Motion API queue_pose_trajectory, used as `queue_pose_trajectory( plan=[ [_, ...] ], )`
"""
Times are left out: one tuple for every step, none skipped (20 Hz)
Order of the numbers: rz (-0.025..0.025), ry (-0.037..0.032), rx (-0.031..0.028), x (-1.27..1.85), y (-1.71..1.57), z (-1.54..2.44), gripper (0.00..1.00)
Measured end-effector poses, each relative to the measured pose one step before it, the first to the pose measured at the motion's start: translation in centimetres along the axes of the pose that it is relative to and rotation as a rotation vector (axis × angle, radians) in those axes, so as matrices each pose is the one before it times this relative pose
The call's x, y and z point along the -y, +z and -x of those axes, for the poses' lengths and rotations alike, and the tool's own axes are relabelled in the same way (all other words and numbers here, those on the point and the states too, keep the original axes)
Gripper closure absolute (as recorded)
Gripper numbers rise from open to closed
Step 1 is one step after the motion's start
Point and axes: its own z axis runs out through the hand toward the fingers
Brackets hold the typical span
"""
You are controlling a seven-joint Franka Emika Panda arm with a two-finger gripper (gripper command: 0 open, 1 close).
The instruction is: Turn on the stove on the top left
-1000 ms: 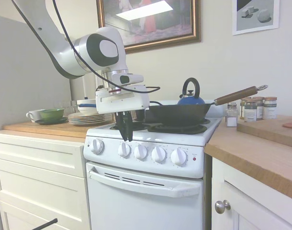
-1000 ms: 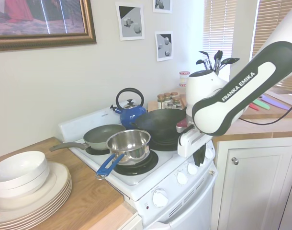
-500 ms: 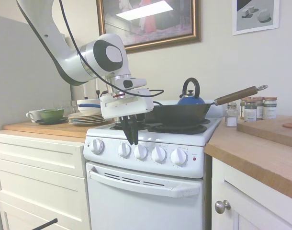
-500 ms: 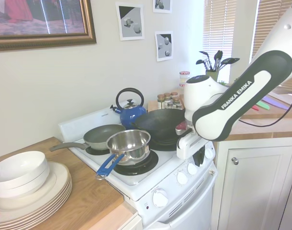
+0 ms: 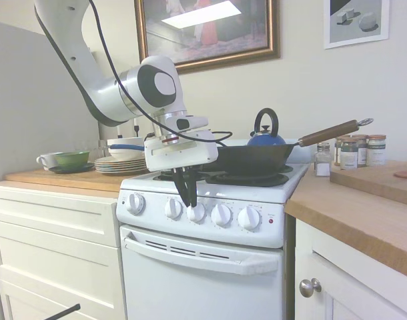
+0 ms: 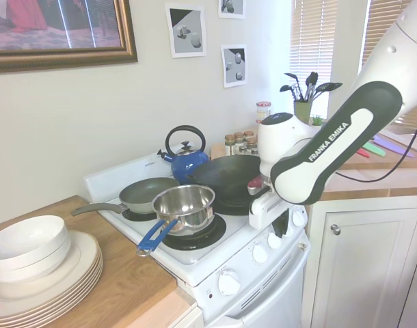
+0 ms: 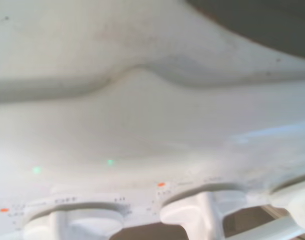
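- Nearest: the stove [image 5: 190,280] stood between cream cabinets; its front panel carried five round white knobs in a row and a small red light [image 5: 271,220] at the right end of the panel.
- Knobs in first exterior view, from picture left: first knob [image 5: 135,203], second knob [image 5: 173,208], third knob [image 5: 196,212], fourth knob [image 5: 221,215], fifth knob [image 5: 248,218].
- Gripper [image 5: 188,198] pointed down at the panel's top edge, tips right above the gap between second and third knob, closer to the third. Fingers looked close together, nearly touching; nothing clamped between them as far as visible.
- No knob gripped yet; every knob looked untouched. Wrist view was blurry, showed three knobs [image 7: 200,215] from above with panel markings, OFF and HI readable.
- Judgement: task at approach stage, not done. Left to do: settle on the knob for the top-left burner, close on it, rotate. Which knob maps to that burner could not be told from the pictures.
- Behind panel, on the cooktop: steel saucepan [image 6: 184,205] with blue handle at front, grey frying pan [image 6: 145,193] at back left, black wok [image 5: 250,159] with wooden handle, blue kettle [image 5: 265,135] at the rear.
- No glow seen under any pan.
- Farther: wooden surface [image 5: 63,177] with stacked plates [image 5: 120,164], green bowl [image 5: 71,159]; spice jars [image 5: 355,151] on the other side.
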Motion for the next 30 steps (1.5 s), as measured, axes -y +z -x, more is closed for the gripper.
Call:
queue_pose_trajectory(
  plan=[
    [0.00048,0.00023,0.00082,0.036,0.202,-0.033,1.00],
    [-0.00087,0.00004,-0.00021,0.049,0.118,-0.018,1.00],
    [-0.00090,0.00040,-0.00068,0.006,0.042,-0.028,1.00],
    [-0.00113,0.00043,-0.00105,-0.003,-0.010,-0.027,1.00],
    [-0.00145,0.00059,-0.00125,-0.002,-0.030,-0.033,1.00],
    [-0.00195,0.00105,-0.00162,-0.004,-0.088,-0.041,1.00],
    [-0.00284,0.00128,-0.00217,0.010,-0.152,-0.049,1.00],
    [-0.00397,0.00134,-0.00315,0.020,-0.225,-0.057,1.00],
    [-0.00536,0.00166,-0.00496,0.008,-0.346,-0.089,1.00],
    [-0.00604,0.00246,-0.00622,-0.027,-0.425,-0.136,1.00],
    [-0.00506,0.00383,-0.00569,-0.090,-0.374,-0.180,1.00],
    [-0.00397,0.00448,-0.00476,-0.127,-0.306,-0.196,1.00],
    [-0.00248,0.00435,-0.00332,-0.139,-0.206,-0.182,1.00],
    [0.00012,0.00368,-0.00066,-0.134,-0.023,-0.128,1.00],
    [0.00101,0.00243,0.00044,-0.102,0.048,-0.080,1.00],
    [0.00127,0.00112,0.00094,-0.054,0.073,-0.031,1.00],
    [0.00271,-0.00110,0.00191,-0.014,0.161,0.031,1.00],
    [0.00366,-0.00199,0.00299,0.009,0.230,0.070,1.00],
    [0.00432,-0.00330,0.00312,0.032,0.275,0.102,1.00],
    [0.00503,-0.00500,0.00270,0.047,0.318,0.122,1.00],
    [0.00324,-0.00484,0.00161,0.067,0.319,0.108,1.00],
    [0.00081,-0.00241,0.00187,0.066,0.304,0.081,1.00],
    [0.00004,-0.00100,0.00147,0.041,0.268,0.043,1.00],
    [0.00053,-0.00010,0.00125,0.003,0.203,0.010,1.00],
    [-0.00014,-0.00030,0.00043,0.014,0.105,0.013,1.00],
    [-0.00117,-0.00126,-0.00060,0.055,-0.002,0.032,1.00],
    [-0.00177,-0.00284,-0.00095,0.123,-0.041,0.083,1.00],
    [-0.00077,-0.00250,-0.00036,0.101,-0.036,0.079,1.00],
    [-0.00129,-0.00181,-0.00099,0.082,-0.078,0.048,1.00],
    [-0.00168,-0.00140,-0.00141,0.068,-0.105,0.031,1.00]
  ],
)
